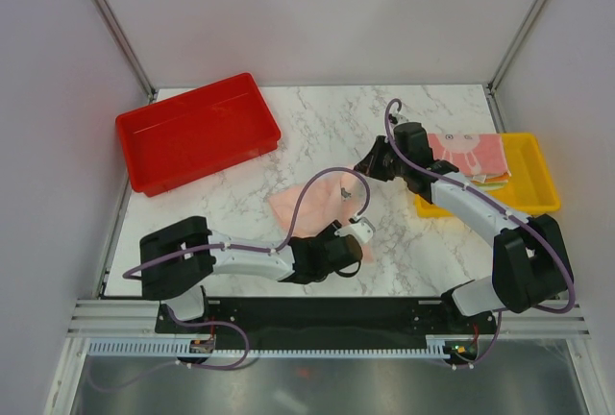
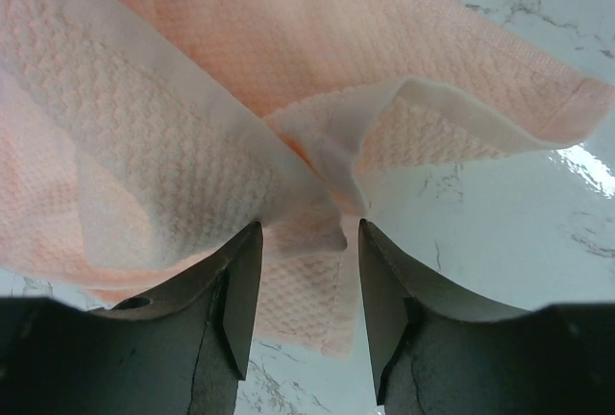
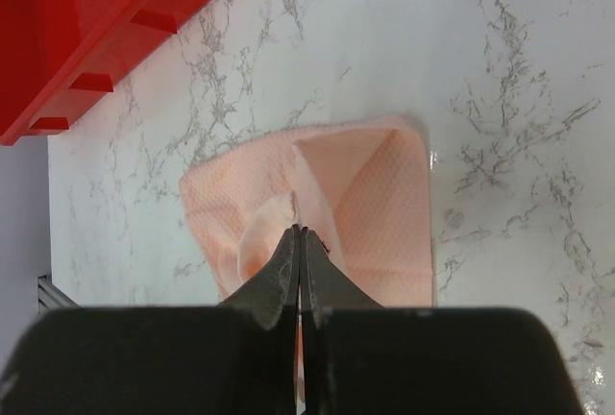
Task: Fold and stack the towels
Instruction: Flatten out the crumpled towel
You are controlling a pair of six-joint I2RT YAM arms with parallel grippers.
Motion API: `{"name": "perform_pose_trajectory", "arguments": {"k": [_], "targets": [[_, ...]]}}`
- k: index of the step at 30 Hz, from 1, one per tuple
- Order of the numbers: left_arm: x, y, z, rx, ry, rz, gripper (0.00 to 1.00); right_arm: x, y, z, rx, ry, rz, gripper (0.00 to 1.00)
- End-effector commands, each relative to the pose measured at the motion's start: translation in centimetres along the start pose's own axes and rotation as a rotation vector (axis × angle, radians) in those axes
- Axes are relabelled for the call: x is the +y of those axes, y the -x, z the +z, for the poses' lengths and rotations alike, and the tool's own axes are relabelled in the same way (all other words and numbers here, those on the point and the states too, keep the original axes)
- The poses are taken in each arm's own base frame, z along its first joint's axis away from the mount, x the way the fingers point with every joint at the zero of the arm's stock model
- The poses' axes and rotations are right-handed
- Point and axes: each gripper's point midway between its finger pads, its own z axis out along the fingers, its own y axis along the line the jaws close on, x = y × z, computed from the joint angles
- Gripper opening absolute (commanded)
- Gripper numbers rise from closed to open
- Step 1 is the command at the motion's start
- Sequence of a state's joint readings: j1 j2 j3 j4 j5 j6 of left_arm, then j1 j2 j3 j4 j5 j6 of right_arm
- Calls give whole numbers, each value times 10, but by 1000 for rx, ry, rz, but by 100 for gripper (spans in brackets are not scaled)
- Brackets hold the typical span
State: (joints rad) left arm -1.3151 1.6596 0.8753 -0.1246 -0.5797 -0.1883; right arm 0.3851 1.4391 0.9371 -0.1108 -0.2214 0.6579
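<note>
The peach-pink towel [image 1: 306, 206] lies crumpled near the middle of the marble table [image 1: 327, 117], well apart from its edges, the red tray [image 1: 197, 132] at the back left and the yellow tray [image 1: 540, 160] on the right. Bare marble shows between the towel and both trays.

The left gripper [image 2: 306, 232] sits low at the towel's near side. Only its wrist camera shows the fingers [image 2: 240, 290] spread apart, with a bunched fold of cloth lying between the tips and not squeezed. The right gripper [image 3: 300, 237] hangs above the table, near the towel's far right corner. Its own camera shows the fingers pressed together on a pinch of the towel, and the rest of it spread below.

In the yellow tray lies the pink bunny towel [image 1: 466, 151], atop other cloths whose edges peek out.
</note>
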Motion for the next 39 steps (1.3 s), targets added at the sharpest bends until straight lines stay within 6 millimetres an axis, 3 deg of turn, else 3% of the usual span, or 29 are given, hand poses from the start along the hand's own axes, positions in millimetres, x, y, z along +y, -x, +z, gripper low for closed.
{"name": "perform_pose_trajectory", "arguments": {"k": [1, 5, 8, 9, 10, 12, 14, 17, 20, 23, 24, 25, 26, 27, 28, 29, 32, 33, 34, 35, 37, 39], "targets": [[3, 14, 7, -36, 54, 22, 51, 12, 13, -8, -48, 48, 1, 0], [3, 14, 8, -35, 59, 21, 49, 11, 13, -8, -47, 48, 3, 0], [4, 16, 8, -41, 64, 25, 39, 11, 14, -8, -50, 49, 3, 0], [4, 17, 8, -45, 65, 23, 33, 10, 13, -8, -48, 47, 4, 0], [5, 18, 7, -46, 67, 20, 17, 10, 13, -8, -48, 47, 4, 0], [9, 22, 4, -61, 81, 5, 5, 8, 11, -9, -46, 44, 4, 0], [14, 28, -2, -78, 96, -19, 2, 7, 11, -10, -49, 38, -2, 0], [29, 42, -21, -102, 133, -87, 2, 3, 12, -17, -59, 17, -22, 0], [53, 78, -61, -200, 136, -179, 2, 9, 28, -37, -113, 8, -72, 0], [77, 116, -113, -310, 92, -273, 2, 34, 48, -68, -176, 57, -122, 0], [82, 123, -126, -325, 75, -293, 2, 48, 58, -88, -219, 91, -152, 0], [90, 147, -155, -390, 14, -343, 2, 57, 64, -101, -246, 113, -170, 0], [93, 147, -168, -379, -11, -344, 2, 64, 68, -113, -271, 134, -186, 0], [98, 154, -183, -403, -37, -368, 2, 80, 78, -141, -328, 171, -223, 0], [109, 169, -214, -471, -92, -423, 2, 86, 82, -155, -360, 184, -240, 0], [113, 174, -230, -501, -130, -457, 2, 102, 90, -186, -424, 228, -266, 0], [129, 193, -288, -624, -264, -541, 2, 129, 94, -233, -506, 332, -340, 0], [132, 198, -301, -655, -298, -556, 2, 145, 99, -264, -572, 387, -359, 0], [135, 205, -320, -692, -347, -569, 2, 156, 97, -279, -586, 441, -363, 0], [141, 207, -331, -717, -360, -581, 2, 172, 101, -308, -655, 507, -374, 0], [150, 214, -352, -756, -388, -595, 2, 186, 104, -331, -688, 573, -351, 0], [157, 218, -357, -763, -371, -603, 2, 197, 115, -352, -739, 590, -343, 0]]}}
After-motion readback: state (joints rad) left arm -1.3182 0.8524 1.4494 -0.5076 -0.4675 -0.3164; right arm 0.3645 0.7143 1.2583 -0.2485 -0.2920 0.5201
